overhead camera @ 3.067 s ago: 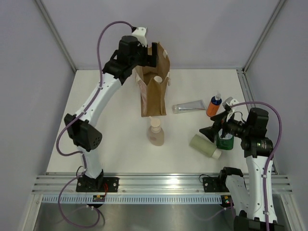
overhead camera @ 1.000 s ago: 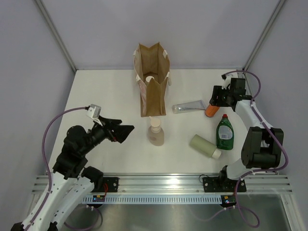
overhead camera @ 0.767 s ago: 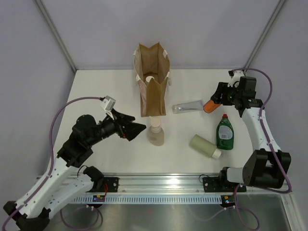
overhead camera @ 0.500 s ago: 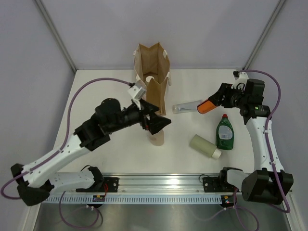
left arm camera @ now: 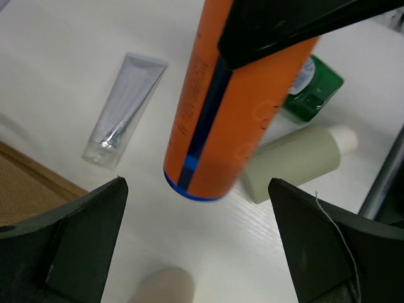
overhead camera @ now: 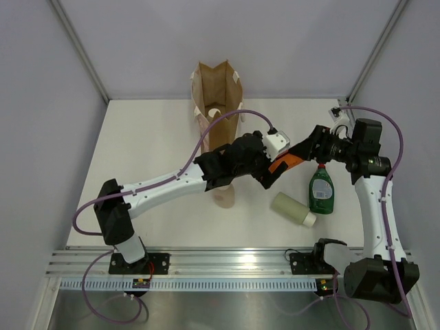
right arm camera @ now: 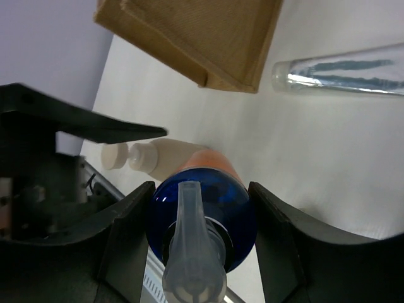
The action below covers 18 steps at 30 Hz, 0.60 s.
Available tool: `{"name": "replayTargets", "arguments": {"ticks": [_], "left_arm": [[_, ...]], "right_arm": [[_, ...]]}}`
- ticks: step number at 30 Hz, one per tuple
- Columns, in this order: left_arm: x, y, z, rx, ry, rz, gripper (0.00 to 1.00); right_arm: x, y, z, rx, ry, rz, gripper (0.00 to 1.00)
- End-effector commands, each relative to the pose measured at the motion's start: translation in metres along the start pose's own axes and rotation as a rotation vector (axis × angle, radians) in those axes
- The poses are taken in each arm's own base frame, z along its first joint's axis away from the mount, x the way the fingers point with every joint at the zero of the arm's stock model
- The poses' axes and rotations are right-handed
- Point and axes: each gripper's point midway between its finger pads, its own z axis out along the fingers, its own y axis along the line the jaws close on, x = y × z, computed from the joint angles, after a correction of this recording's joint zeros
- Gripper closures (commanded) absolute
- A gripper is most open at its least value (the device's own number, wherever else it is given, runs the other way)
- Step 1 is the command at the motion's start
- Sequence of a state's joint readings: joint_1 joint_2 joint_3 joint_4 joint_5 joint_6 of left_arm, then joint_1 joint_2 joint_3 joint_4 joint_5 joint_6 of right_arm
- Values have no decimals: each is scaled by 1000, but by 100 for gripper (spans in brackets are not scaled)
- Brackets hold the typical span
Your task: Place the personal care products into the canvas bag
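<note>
Clamping orange bottle (left arm camera: 233, 107), apparently midair

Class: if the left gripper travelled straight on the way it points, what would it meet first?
The orange bottle, held by the right gripper, sits right ahead between the left gripper's open fingers. Depth is unclear, but nothing shows nearer.
</note>
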<state>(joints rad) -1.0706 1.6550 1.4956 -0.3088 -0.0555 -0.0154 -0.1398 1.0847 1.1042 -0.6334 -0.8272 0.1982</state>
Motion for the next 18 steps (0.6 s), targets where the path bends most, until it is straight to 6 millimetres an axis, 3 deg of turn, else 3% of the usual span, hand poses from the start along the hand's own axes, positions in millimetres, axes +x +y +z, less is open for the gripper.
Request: {"name": "replayTargets", "arguments": {"ticks": [1,5,12,16,18], "left_arm": [[-30,15,3,-73,-102,100,1],[-24,17,20,-84,-99,108,1],[-23,-5,31,16,-138,100,2],[-18,-9,39,18,-125,73,15],[-18,-11,39,29,-128,69,30]], "right_arm": [[-5,50,-21,-177,-19,-26,100],[3,59,-25,-215,3,-16,100],[12,66,-26,-278,32,9,100],[13,69,-27,-308,45,17,100],[14,69,-27,-307,43,19,100]]}}
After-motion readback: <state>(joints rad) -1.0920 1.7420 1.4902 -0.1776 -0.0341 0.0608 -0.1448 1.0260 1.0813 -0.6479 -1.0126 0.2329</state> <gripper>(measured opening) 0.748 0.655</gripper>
